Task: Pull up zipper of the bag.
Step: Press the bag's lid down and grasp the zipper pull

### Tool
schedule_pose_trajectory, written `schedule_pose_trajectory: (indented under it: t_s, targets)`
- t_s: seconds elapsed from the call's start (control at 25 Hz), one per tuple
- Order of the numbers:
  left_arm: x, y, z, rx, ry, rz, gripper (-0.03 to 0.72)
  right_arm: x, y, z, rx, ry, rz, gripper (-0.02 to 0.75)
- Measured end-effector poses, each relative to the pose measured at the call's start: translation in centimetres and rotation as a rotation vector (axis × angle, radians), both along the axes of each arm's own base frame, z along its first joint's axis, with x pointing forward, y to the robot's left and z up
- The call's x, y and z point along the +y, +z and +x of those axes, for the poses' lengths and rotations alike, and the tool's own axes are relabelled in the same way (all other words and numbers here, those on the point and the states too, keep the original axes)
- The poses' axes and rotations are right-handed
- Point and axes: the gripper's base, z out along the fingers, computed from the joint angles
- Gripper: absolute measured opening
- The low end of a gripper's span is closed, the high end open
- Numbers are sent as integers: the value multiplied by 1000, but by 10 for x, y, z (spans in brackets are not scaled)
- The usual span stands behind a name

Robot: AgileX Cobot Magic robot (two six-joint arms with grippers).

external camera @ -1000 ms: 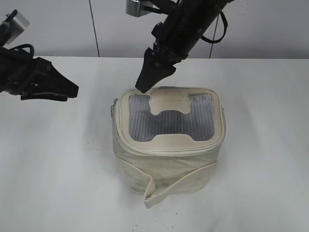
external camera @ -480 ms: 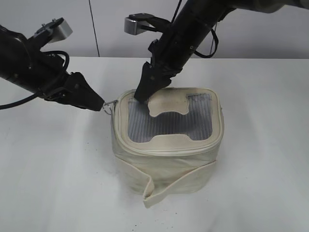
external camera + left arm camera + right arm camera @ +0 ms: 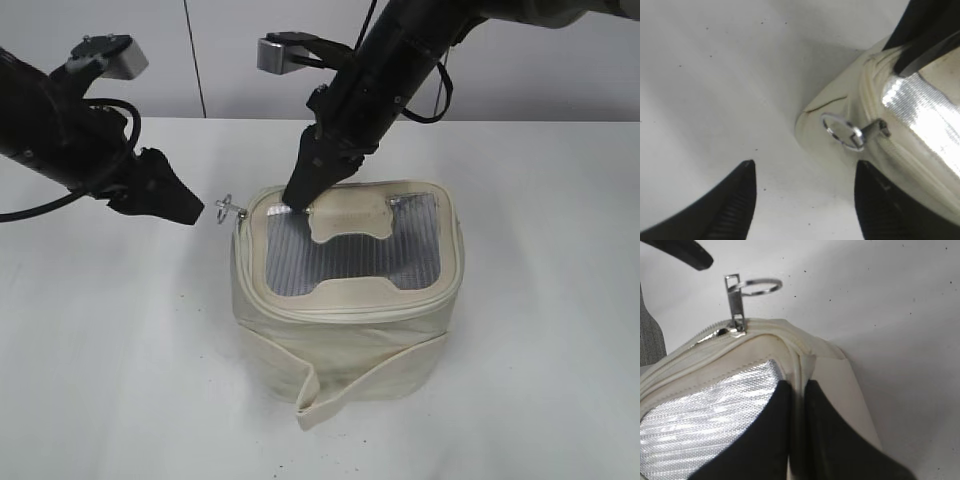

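The cream bag [image 3: 350, 320] stands mid-table with its grey mesh window [image 3: 350, 255] facing up. A silver pull of the zipper [image 3: 226, 208] sticks out sideways from the bag's back left corner. My left gripper [image 3: 197, 211] is open just left of that pull and apart from it. In the left wrist view the pull's ring [image 3: 841, 131] lies beyond the gap of the left gripper [image 3: 805, 165]. My right gripper [image 3: 297, 200] is shut on the bag's top rim beside the zipper. The right wrist view shows the right gripper [image 3: 796, 385] pinching that cream seam, with the pull [image 3: 752, 287] upright behind it.
The bag sits on a white table [image 3: 110, 360] with a pale wall [image 3: 220, 50] behind. A loose end of the bag's strap [image 3: 322, 398] hangs out at the front. One tip of the left gripper's fingers [image 3: 687, 254] shows in the right wrist view.
The left gripper came in to the pull, then drew back slightly left and opened wider, leaving the pull sticking out. The right gripper's jaws closed on the bag's rim.
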Motion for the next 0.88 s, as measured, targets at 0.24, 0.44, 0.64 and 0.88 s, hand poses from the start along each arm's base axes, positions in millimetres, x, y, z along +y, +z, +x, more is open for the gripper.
schedule_pose_trajectory:
  t_s: [0.24, 0.44, 0.64, 0.88]
  targets:
    - [2, -1, 2, -134, -148, 72, 475, -1, 3, -1, -7, 4, -3, 53]
    - [1, 0, 2, -162, -180, 73, 475, -1, 3, -1, -7, 4, -3, 52]
    - [-16, 0, -3, -193, -224, 83, 502, 0, 4, -1, -4, 3, 3, 52]
    - [-35, 2, -3, -316, -243, 140, 578, 0, 4, -1, -3, 2, 3, 50]
